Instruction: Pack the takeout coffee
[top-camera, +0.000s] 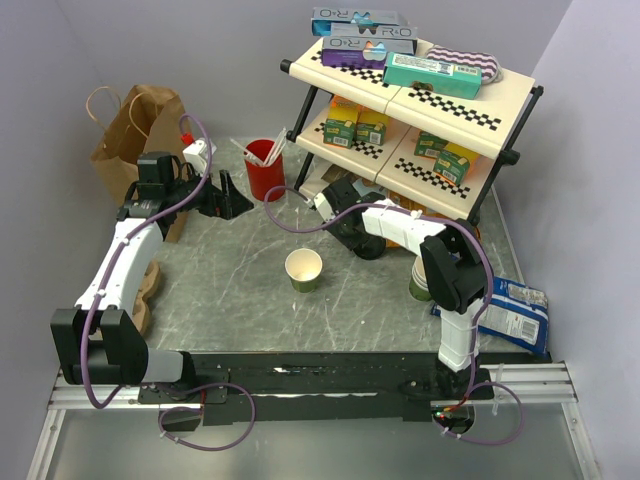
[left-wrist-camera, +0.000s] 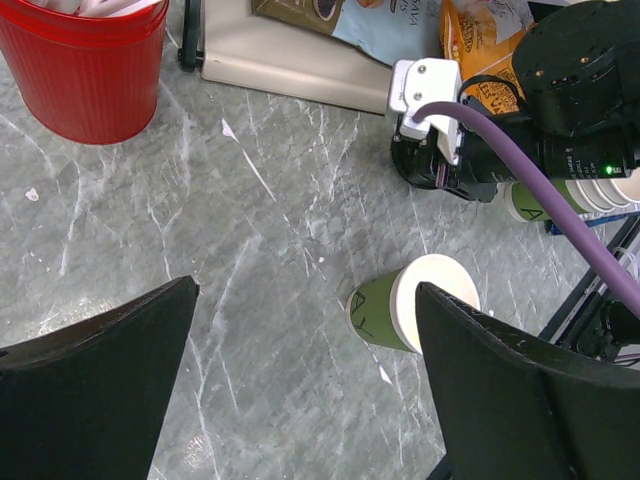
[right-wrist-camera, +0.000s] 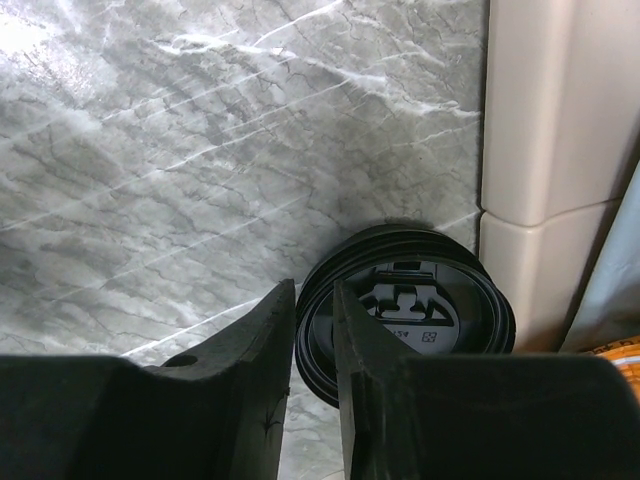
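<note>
Starting at the left of the top view, the brown paper bag (top-camera: 135, 125) stands at about 10 o'clock on the tabletop (top-camera: 220, 290), presumably the place to pack into. The left claw (top-camera: 228, 196) hangs at the bag's 4 o'clock, fingers spread wide with nothing between them. Past the red cup (top-camera: 264, 170) and the lidless green cup (top-camera: 303, 270) at the centre, a small stack of loose black lids lies flat at about 2 o'clock from that lidless cup. It is tucked against the edge of the rack's lower shelf (right-wrist-camera: 550, 120), which lies at the lid's 3 o'clock. The right claw (right-wrist-camera: 315, 300) stands over it with its fingers drawn close together, seemingly pinching the black lid's raised rim at its 9 o'clock side. That hold looks suitable, since a loose plastic lid is thin and has a rim to grip. No cup stands under the lid, so there is little weight to lift. The lid's plastic is probably light, soft enough to bend, and slippery. A hold on the rim, kept level, would likely serve well.
</note>
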